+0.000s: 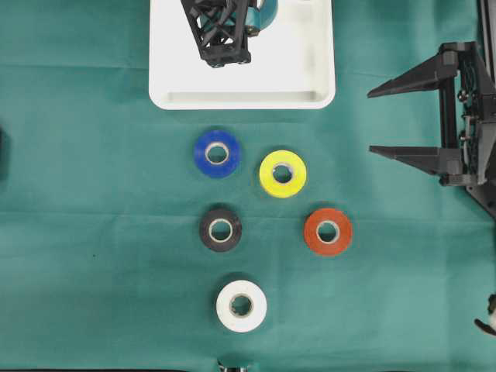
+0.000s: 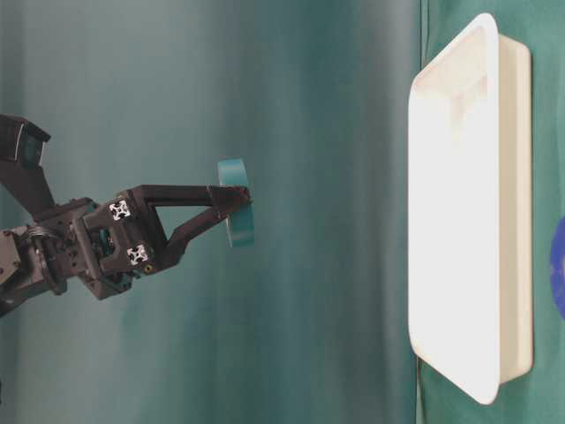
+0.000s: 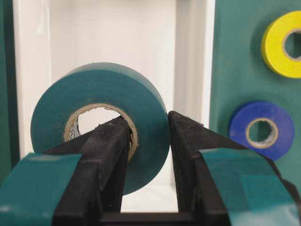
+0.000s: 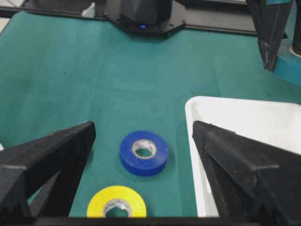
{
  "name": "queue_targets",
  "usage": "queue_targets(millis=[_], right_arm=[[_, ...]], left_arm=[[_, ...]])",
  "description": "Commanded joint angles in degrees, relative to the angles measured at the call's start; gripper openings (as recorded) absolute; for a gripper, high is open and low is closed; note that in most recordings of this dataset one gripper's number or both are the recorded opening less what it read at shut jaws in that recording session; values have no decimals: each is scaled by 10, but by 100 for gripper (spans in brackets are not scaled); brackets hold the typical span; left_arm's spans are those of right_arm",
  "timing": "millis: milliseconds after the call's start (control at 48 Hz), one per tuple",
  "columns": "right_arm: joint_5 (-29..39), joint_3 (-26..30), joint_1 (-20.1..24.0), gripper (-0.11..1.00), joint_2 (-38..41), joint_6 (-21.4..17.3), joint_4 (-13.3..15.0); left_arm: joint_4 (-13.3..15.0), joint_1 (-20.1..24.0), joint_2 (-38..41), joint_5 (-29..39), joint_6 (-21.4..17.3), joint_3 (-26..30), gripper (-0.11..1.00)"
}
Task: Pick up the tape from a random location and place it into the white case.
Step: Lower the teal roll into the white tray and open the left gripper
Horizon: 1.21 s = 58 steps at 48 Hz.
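Tape: teal tape (image 3: 101, 117) held above the white case (image 1: 242, 97).
Left gripper (image 3: 148, 129): jaws clamped on roll's wall.
Right gripper (image 1: 387, 120): jaws wide, empty.
Risk: released on edge, it might roll out.

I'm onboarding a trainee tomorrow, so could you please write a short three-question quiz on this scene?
1. True or false: the left gripper is shut on the teal tape roll.
2. Which roll lies nearest the white case? A white, B blue, C red.
3. Fill in: the right gripper is ____.

Key: 1 true, one finger through the core. 2 B, the blue roll. 3 open, holding nothing.
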State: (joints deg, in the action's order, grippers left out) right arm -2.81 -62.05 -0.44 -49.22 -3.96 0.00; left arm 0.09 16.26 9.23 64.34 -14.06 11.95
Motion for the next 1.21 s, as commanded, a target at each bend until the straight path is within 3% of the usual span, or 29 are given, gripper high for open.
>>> queue_targets(millis=[0, 292, 897, 1189], right_arm=[[-3, 15, -1, 92, 2, 1, 1], [-3, 15, -1, 92, 3, 1, 0], [-3, 14, -4, 92, 4, 1, 2], [-3, 14, -13, 92, 7, 1, 3]], left_arm=[[-1, 0, -14, -6, 0, 6, 21], [-1, 0, -12, -23, 1, -9, 21], [-1, 32, 28, -244, -2, -196, 21], [-1, 39, 55, -300, -3, -226, 21]])
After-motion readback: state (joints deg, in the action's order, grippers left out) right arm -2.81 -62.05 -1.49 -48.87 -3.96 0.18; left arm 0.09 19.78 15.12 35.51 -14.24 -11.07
